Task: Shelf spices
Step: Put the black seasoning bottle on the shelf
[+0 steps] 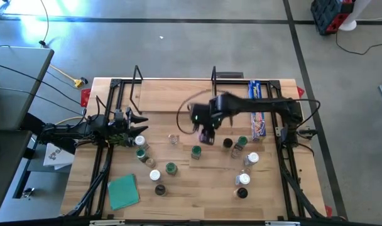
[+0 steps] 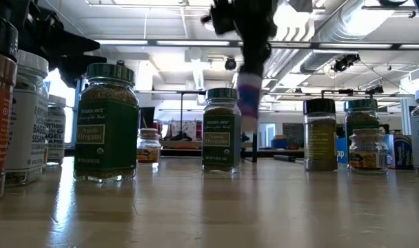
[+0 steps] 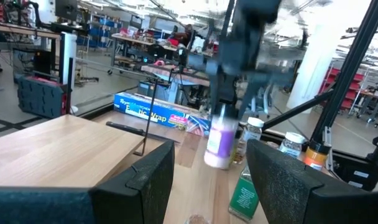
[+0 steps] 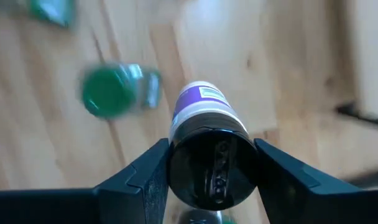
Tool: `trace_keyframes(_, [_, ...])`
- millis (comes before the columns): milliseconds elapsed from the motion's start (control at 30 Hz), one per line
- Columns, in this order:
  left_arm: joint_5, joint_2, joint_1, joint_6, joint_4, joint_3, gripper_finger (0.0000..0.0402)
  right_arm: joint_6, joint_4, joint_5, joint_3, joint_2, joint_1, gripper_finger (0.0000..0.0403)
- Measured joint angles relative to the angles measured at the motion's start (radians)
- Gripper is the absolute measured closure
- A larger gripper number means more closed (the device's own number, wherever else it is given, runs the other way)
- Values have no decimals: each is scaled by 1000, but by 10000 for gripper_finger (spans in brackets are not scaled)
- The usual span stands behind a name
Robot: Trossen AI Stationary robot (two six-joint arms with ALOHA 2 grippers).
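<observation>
Because the shelf (image 1: pixel 172 94) lies at eleven o'clock, we carry a purple-labelled jar (image 4: pixel 204 134) clamped in our right end effector (image 1: pixel 207 136) above the worktop (image 1: pixel 197 188); the left end effector (image 1: pixel 136 117) waits, fingers parted.

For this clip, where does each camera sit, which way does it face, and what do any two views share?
High: overhead, straight down on the table, shelf and both arms.
Low: tabletop height, level past spice jars; an arm drops in.
Left wrist: past the open left hand toward the right arm.
Right wrist: down its own fingers, right hand gripping the purple-label jar.
All four show that jar.
</observation>
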Motion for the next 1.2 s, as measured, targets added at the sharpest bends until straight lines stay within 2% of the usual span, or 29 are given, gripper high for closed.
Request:
trace_keyframes(200, [-3, 0, 0, 0, 10, 0, 206, -22, -94, 59, 278, 33, -125, 216])
trace_keyframes(367, [-4, 0, 0, 0, 44, 0, 206, -139, -225, 60, 486, 164, -250, 216])
trace_keyframes(500, [-22, 0, 0, 0, 52, 0, 206, -216, -234, 27, 426, 209, -316, 216])
trace_keyframes(600, [-37, 0, 0, 0, 51, 0, 206, -253, -263, 45, 385, 241, -342, 216])
trace_keyframes(900, [-38, 0, 0, 0, 51, 0, 206, -288, -247, 43, 379, 296, -346, 216])
trace_keyframes(1200, [-37, 0, 0, -1, 50, 0, 206, -280, -248, 44, 379, 298, -360, 216])
